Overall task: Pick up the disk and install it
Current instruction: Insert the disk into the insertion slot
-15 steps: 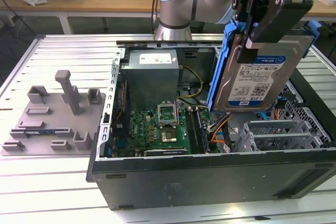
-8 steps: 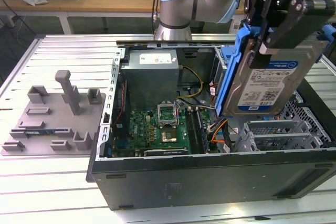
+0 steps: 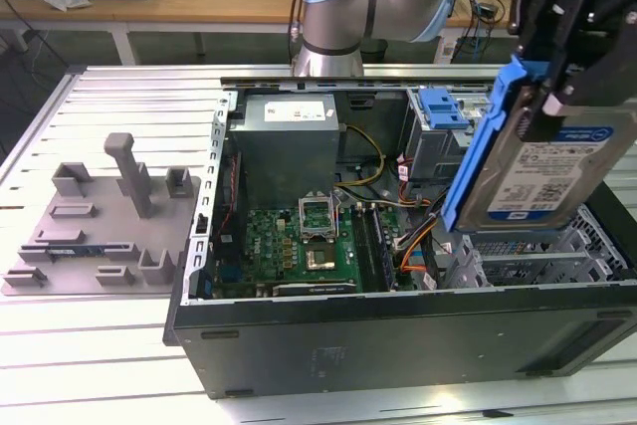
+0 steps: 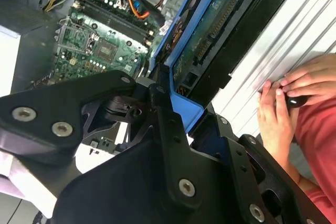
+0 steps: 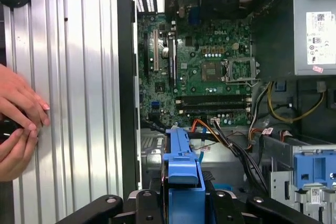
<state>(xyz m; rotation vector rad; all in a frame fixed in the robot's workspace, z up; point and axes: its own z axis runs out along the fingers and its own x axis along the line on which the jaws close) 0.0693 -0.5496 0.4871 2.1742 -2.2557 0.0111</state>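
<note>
I had the black two-fingered claw (image 3: 553, 99) on the upper edge of the flat silver disk (image 3: 545, 164), which sat in its blue plastic carrier with the white-and-blue label facing the exterior view. The disk hung tilted in the air, clear of everything, above the exterior view's right end of the open black computer case (image 3: 378, 345). Below it lay an empty metal drive bay, and just behind it stood the grey metal drive cage with a blue handle (image 3: 443, 106). In the first wrist view the carrier's blue edge (image 5: 184, 169) rose between the fingers (image 5: 144, 203). A person's hands (image 5: 18, 119) rested on the ribbed aluminium table (image 3: 109, 365) beside the case.
</note>
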